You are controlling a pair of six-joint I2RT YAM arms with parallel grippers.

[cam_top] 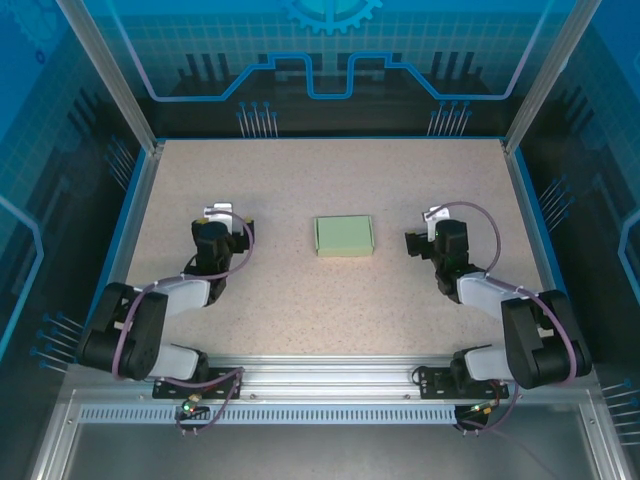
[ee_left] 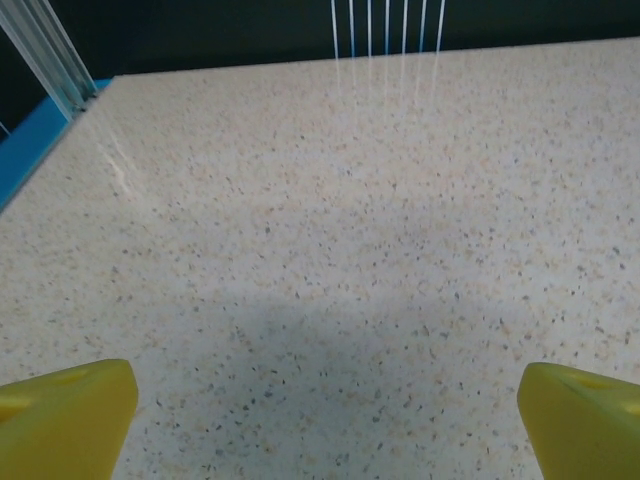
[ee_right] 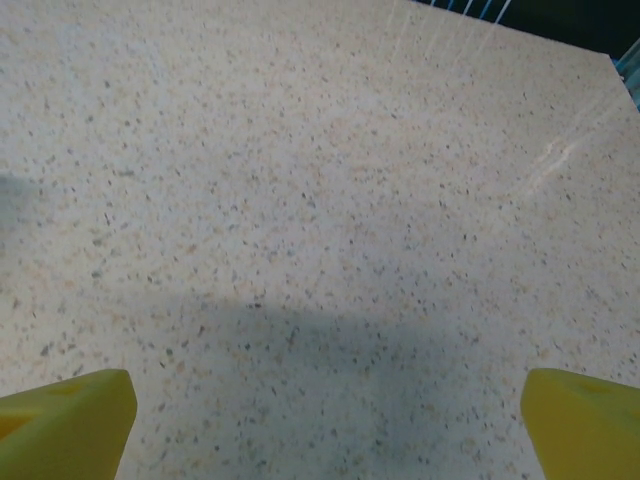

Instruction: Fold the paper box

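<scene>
The table is a pale beige top flecked with dark and tan specks, slightly glossy, with faint streaks of reflected light towards its far side. A thin blue rim frames it, and an aluminium rail runs along the near edge where both arms are bolted. Around it stands a dim, blue-lit enclosure: slanted metal posts at the far corners and see-through panels printed with bright blue lines, a grid and a gear emblem. Clusters of thin pale rods lean at the edges of the back wall. The paper box lies flat near the middle of the table, a small pale mint-green rectangle, folded shut as far as the overhead view shows. It sits between the two arms and touches neither, somewhat nearer the right one. The left gripper hangs above bare tabletop with its yellow fingers spread wide at the two lower corners of its wrist view, nothing between them, a soft shadow on the surface beneath. The right gripper is likewise spread wide, its yellow fingers far apart over bare speckled surface and a patch of shadow. The blue rim and a post show at the left of the left wrist view.
</scene>
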